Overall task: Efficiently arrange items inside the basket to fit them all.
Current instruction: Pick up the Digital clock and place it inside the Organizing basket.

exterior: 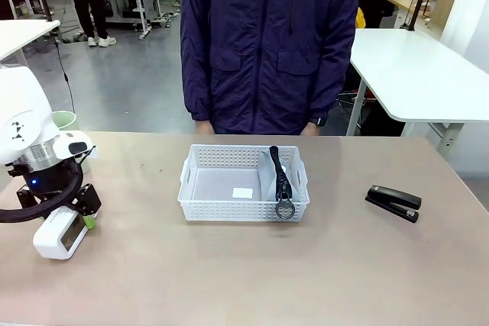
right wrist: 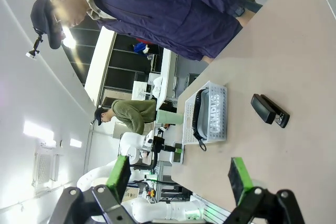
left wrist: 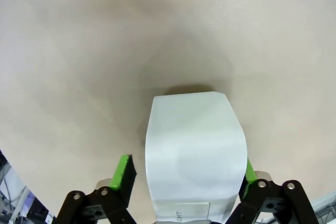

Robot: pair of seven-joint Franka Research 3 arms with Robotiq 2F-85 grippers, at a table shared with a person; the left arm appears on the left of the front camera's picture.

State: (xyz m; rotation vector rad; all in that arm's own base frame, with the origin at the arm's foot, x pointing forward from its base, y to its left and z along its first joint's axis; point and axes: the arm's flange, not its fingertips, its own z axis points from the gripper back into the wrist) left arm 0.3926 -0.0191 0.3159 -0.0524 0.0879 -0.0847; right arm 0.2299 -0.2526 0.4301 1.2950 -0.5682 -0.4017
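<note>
Logging the left side first: your left gripper sits low toward the left end of the table. The wrist view shows its green pads standing on either side of the white rounded box, which lies on the tabletop. One pad meets the box's edge and the other leaves a sliver of table showing, so the jaws are apart, not clamped. A pale green cup stands behind that arm near the far edge, partly hidden by it. The white perforated basket sits mid-table with its long side toward you, well apart from the box, with bare tabletop between them. A grey soft pouch stands on edge against the basket's right end wall. Its black strap runs forward over the front rim, and the metal ring hangs outside that rim. The rest of the basket floor, left of the pouch, shows bare except for a small white label. A black stapler lies flat to the right of the basket, well apart from it and short of the table's right edge. A person stands at the far edge directly behind the basket. Your right gripper is raised off to the side with its fingers spread and nothing between them. From there the basket, pouch and stapler show across open tabletop.
</note>
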